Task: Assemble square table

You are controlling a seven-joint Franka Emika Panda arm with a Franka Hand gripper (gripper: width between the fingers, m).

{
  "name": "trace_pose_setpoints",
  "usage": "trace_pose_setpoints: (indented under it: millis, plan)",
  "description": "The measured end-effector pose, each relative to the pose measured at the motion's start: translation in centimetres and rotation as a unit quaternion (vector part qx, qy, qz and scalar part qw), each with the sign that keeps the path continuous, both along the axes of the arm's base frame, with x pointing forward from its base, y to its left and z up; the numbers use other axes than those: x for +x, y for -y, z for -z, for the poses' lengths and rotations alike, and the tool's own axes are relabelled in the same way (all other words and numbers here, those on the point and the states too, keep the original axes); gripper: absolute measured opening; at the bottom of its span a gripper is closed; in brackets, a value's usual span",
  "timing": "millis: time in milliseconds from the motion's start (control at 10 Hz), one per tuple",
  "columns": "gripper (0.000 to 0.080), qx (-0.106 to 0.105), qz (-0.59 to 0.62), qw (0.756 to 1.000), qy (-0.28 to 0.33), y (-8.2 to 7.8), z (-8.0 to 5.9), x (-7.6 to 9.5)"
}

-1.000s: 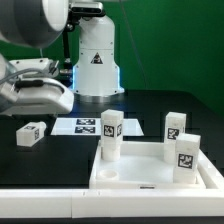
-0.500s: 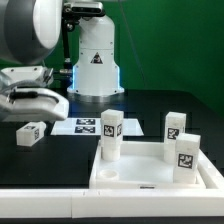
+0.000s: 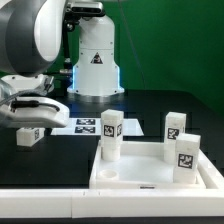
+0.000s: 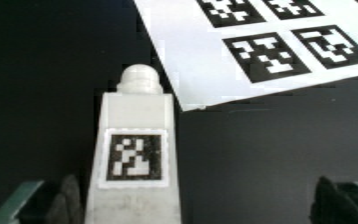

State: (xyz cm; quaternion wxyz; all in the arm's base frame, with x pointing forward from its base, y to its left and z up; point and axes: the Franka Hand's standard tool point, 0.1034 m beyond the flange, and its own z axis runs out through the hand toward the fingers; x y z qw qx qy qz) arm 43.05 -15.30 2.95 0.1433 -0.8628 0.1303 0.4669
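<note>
The white square table top lies at the front with three white tagged legs standing upright in it: one toward the exterior view's left and two toward its right. A fourth leg lies on its side on the black table at the exterior view's left. My gripper hangs open just above it. In the wrist view this leg lies lengthwise between the open fingers, close to one finger and far from the other. My gripper holds nothing.
The marker board lies flat on the black table just beyond the loose leg. The white robot base with a triangle sticker stands behind it. A green wall closes the back.
The arm has come down toward the loose leg at the exterior view's left. The jaws have stayed open. The table top and its three upright legs have not moved.
</note>
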Motion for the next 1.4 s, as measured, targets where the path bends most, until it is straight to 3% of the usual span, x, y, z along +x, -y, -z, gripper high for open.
trace_pose_setpoints:
  millis: [200,500,600,700,800,900,1100,1200,1300,1400]
  plan:
    - [0.0648,-0.001,0.009,1.0,-0.024,0.7,1.8,-1.9]
    - [0.0648,0.0,0.009,1.0,-0.027,0.5,2.0,-2.1]
    - [0.0553,0.0,0.009,1.0,-0.027,0.5,2.1,-2.1]
    - [0.0553,0.0,0.009,1.0,-0.027,0.5,2.1,-2.1]
    - [0.0372,0.0,0.009,1.0,-0.027,0.5,2.1,-2.1]
    - [0.0284,0.0,0.009,1.0,-0.026,0.4,2.0,-1.9]
    - [0.0284,0.004,-0.005,1.0,-0.003,-0.9,0.1,-0.4]
    - [0.0284,0.014,-0.026,0.999,0.037,-1.1,-0.8,0.8]
    - [0.0284,0.001,-0.04,0.995,0.087,-1.4,-1.8,2.1]
    - [0.0284,-0.013,-0.039,0.992,0.123,-1.5,-2.0,2.3]
